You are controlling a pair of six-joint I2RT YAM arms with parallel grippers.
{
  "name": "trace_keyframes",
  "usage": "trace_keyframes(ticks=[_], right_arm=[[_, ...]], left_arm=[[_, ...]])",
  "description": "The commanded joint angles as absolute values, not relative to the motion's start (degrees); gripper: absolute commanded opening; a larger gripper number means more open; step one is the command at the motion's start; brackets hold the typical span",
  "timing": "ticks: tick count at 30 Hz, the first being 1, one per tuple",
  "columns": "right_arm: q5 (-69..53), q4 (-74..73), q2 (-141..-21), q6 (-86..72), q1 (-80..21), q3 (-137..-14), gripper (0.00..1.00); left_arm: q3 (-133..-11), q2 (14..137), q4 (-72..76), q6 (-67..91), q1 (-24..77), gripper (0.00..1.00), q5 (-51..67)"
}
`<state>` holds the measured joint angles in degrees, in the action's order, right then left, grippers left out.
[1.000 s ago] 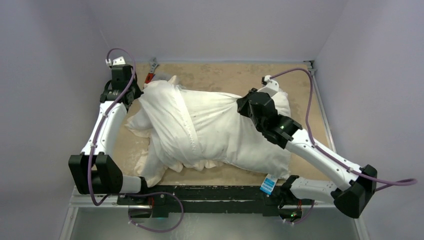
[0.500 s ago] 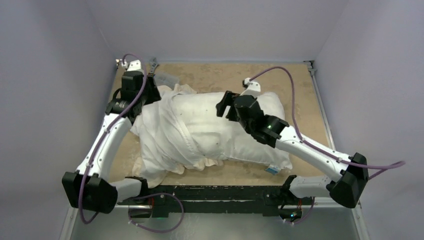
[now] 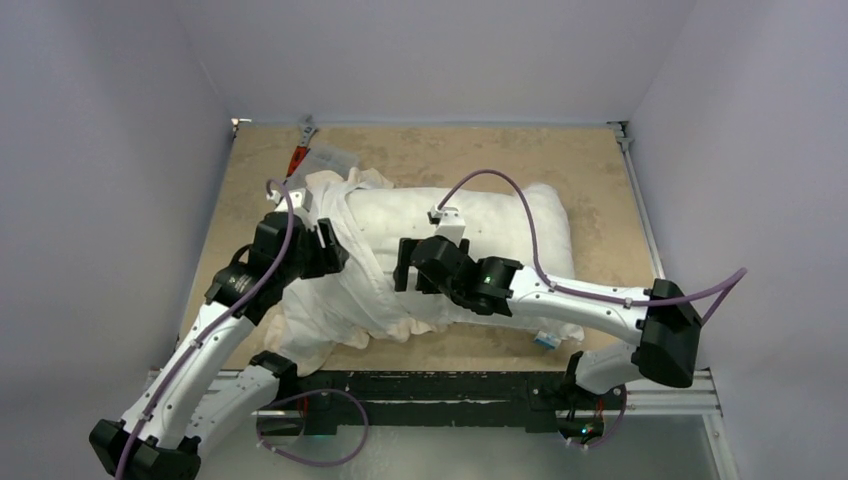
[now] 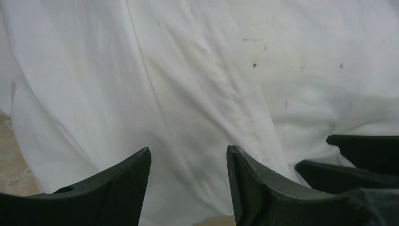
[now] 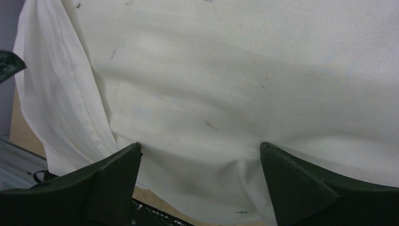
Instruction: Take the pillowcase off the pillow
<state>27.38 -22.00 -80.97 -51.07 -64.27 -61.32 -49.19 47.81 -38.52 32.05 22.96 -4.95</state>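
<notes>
Top external — both jaws opened, nearer the pillowcase (image 3: 345, 295).

The pillowcase (image 3: 335, 290) is being shown as limp, creased matt white cloth, the pillow (image 3: 505, 215) as smoother, dark-specked white cloth, the table (image 3: 450, 150) as rough mottled tan board.

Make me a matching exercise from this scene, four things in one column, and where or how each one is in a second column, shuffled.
Things:
1. pillowcase
2. pillow
3. left gripper
4. red-handled tool

Descriptions:
A. at the far left corner of the table
B. open, over creased white fabric
C. bunched around the left end of the cushion
D. plump, its right part uncovered

Pairs: 1-C, 2-D, 3-B, 4-A
</notes>
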Motion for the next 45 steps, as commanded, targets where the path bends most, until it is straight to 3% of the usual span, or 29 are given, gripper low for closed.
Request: trace_keyframes(ticks=[1,3,5,11,12,25,27,30,31,45], right_arm=[[26.58,-19.40,-83.65,-52.51,-64.26,-60.01,0.99],[27.16,-17.05,-85.41,-51.74,-64.01,-60.18,0.94],[27.67,-14.99,-86.81,-50.48,-63.59,-60.19,0.80],[26.59,-8.88,-88.42,-46.87,-60.43,-59.84,0.06],[26.45,-8.21,-88.19,-46.57,-59.97,-59.77,0.00],[26.34,-3.69,-84.73,-45.99,-57.12,-58.78,0.00],[26.45,-3.69,-83.63,-46.14,-55.72,-58.29,0.00],[26.89,-3.78,-80.96,-46.21,-53.14,-57.40,0.00],[27.15,-3.78,-79.76,-46.23,-52.44,-57.13,0.00],[28.41,-4.94,-65.41,-46.32,-44.26,-53.51,0.00]], left_arm=[[-46.47,43.87,-41.76,35.10,23.29,0.60,-1.47],[-45.71,42.75,-42.92,35.68,23.29,0.60,-1.27],[-44.56,41.32,-43.17,36.46,23.30,0.60,-0.65],[-43.62,39.67,-44.12,37.48,23.29,0.60,1.04],[-43.41,39.52,-43.93,37.83,23.29,0.60,1.09],[-39.01,42.83,-36.12,40.72,24.37,0.56,4.78],[-39.55,42.78,-36.58,40.42,24.52,0.41,3.40],[-41.99,42.16,-38.74,39.66,24.52,0.02,-3.12],[-42.91,42.11,-39.41,39.38,24.52,0.00,-6.57],[-50.03,45.89,-42.27,33.93,24.43,0.00,-36.43]])
